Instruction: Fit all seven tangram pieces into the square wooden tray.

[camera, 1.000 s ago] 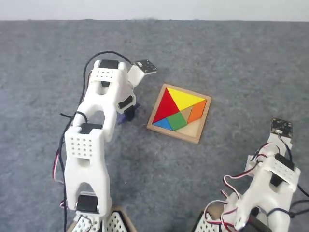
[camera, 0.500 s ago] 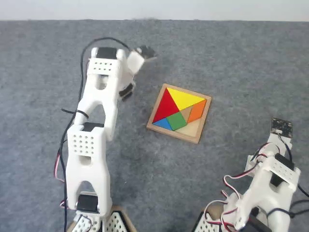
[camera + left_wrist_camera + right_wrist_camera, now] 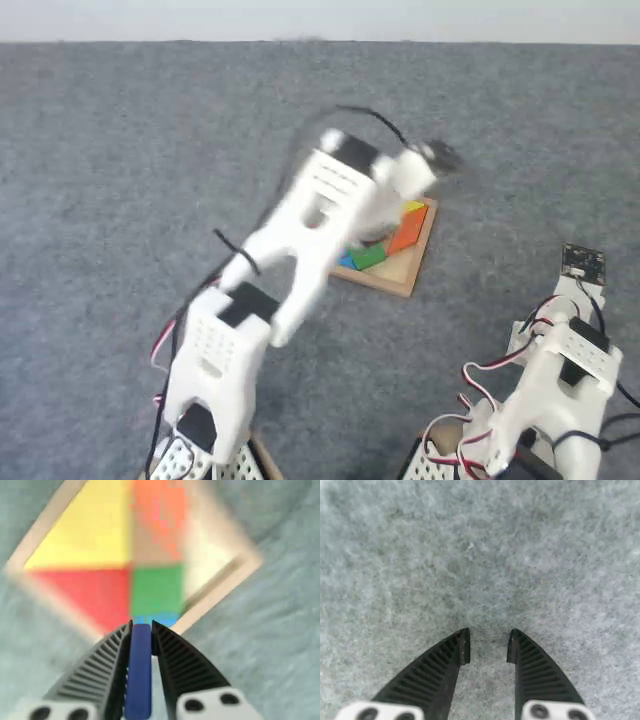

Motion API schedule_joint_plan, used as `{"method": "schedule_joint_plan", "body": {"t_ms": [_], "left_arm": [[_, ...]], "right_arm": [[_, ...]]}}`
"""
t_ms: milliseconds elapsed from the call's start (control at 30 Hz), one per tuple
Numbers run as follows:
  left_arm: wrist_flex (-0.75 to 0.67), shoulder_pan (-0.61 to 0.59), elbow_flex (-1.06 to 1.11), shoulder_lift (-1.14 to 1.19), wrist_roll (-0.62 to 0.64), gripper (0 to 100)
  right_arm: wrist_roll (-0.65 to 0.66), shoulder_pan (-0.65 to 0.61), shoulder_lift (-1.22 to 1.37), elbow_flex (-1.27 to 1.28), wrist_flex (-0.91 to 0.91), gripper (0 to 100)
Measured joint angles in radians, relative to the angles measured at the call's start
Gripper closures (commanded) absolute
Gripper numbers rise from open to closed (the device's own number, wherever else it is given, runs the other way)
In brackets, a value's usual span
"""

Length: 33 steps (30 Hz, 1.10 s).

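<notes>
- Plainly, the carry-and-place step is in hand: the left tool [image 3: 141, 626] is clamped on a dark blue piece [image 3: 138, 675], held edge-on between the jaws, just above the square wooden tray [image 3: 390, 283].
- The tray sits right of centre on the grey bench [image 3: 120, 150], at middle depth. The left arm [image 3: 300, 230] stretches across its far-left part.
- Lying in the tray are a yellow triangle [image 3: 85, 535], a red triangle [image 3: 85, 592], a green piece [image 3: 157, 587], an orange piece [image 3: 160, 510] and a sliver of a light blue piece [image 3: 152, 619].
- A pale bare strip [image 3: 207, 555] runs along the tray's near-right side. I judge that to be the slot meant for the held piece.
- The next move, as I judge it, is to bring the piece over that strip and turn the wrist until its outline matches the gap. It should then be lowered flat, and only then should the jaws part.
- Held on edge as it is, the piece would need tipping down, or it may wedge against the rim or its neighbours.
- The right tool [image 3: 488, 646] hangs with its jaws apart and nothing between them, over bare bench at the near right, well apart from the tray.
- Hard to make out:
  - The held piece's shape, since only its thin edge shows.
  - Whether the brownish patch [image 3: 155, 550] at the tray's centre is a wood-coloured piece or bare tray floor.
  - The count of seated pieces, because the arm covers part of the tray from above.
</notes>
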Motion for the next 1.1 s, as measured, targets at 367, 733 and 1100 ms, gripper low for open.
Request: {"method": "schedule_joint_plan", "body": {"t_ms": [367,733,1100], "left_arm": [[-0.219,0.16,0.137,0.048,0.008,99],[-0.219,0.19,0.14,0.048,0.014,93],[-0.219,0.178,0.14,0.048,0.009,91]], "right_arm": [[0.0,0.0,0.0,0.0,0.0,87.3],[0.0,0.0,0.0,0.0,0.0,87.3],[0.0,0.0,0.0,0.0,0.0,87.3]]}}
